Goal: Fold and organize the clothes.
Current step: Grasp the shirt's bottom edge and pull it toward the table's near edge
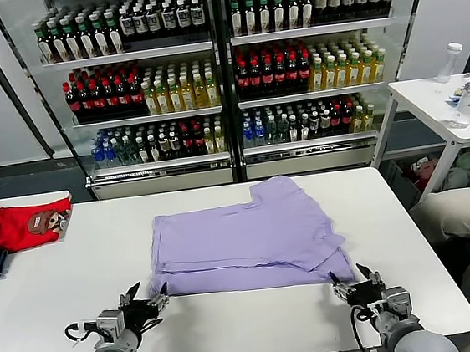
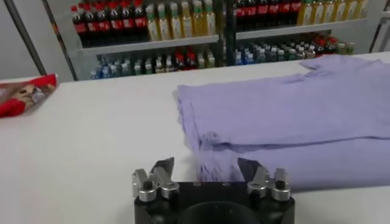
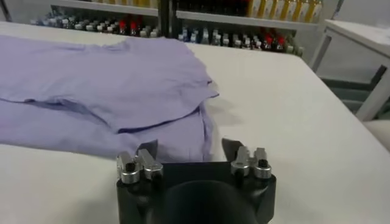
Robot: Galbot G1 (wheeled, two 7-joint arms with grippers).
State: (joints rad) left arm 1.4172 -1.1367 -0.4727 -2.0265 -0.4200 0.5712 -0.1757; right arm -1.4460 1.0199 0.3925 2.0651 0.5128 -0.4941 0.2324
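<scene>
Both grippers, left and right, are hovering with jaws apart, empty, near the table's front edge, flanking one folded T-shirt.

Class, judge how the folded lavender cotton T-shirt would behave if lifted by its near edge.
The lavender cotton T-shirt probably droops limply: its layers lie soft and wrinkled. The fold would likely slip open, since its edges sit loosely stacked.

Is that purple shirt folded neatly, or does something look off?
The lavender T-shirt is folded unevenly: one sleeve sticks out at the far right corner, and the top layer sits askew over the lower one. Nothing is spilled or damaged.
</scene>
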